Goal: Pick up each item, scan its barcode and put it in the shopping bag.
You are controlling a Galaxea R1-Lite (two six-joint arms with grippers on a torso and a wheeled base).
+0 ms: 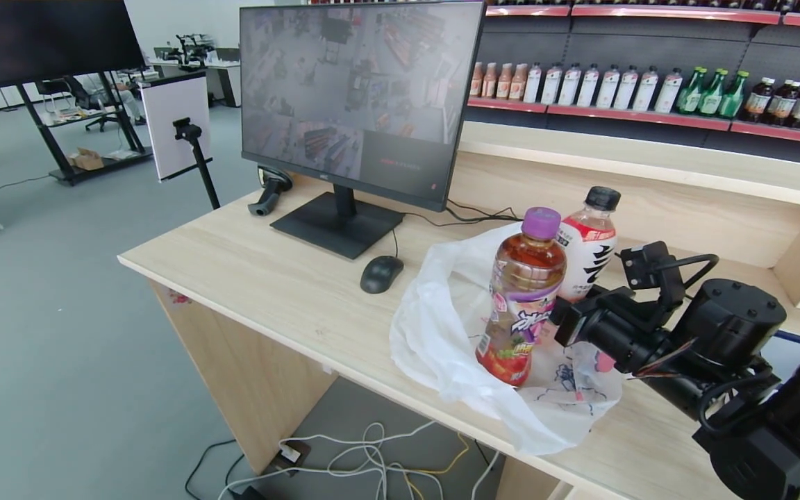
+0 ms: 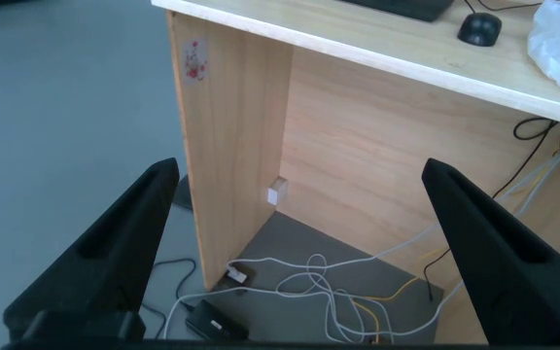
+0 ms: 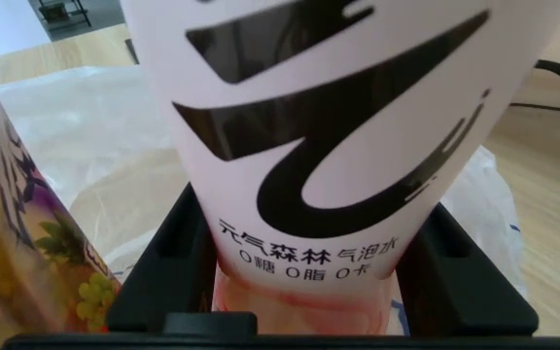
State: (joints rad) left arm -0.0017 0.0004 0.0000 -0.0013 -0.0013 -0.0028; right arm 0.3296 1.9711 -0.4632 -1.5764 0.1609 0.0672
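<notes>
A pale wooden desk [image 1: 247,278] with a raised ledge along its far edge carries everything; a monitor's flat black base [image 1: 336,223] stands near the middle of it; a black handheld scanner [image 1: 269,191] lies at ten o'clock from the base, near the desk's corner; a black mouse [image 1: 381,273] sits at five o'clock, just beside the base; black cables [image 1: 469,215] trail off at three o'clock; a crumpled white shopping bag [image 1: 428,326] rests at four o'clock from the mouse, by the near edge.

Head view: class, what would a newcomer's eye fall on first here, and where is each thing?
The purple-capped bottle stands in the white shopping bag near the front edge of the counter. Just beyond it, the right gripper clasps the white black-capped bottle. A large monitor stands at the back, a mouse before it.
</notes>
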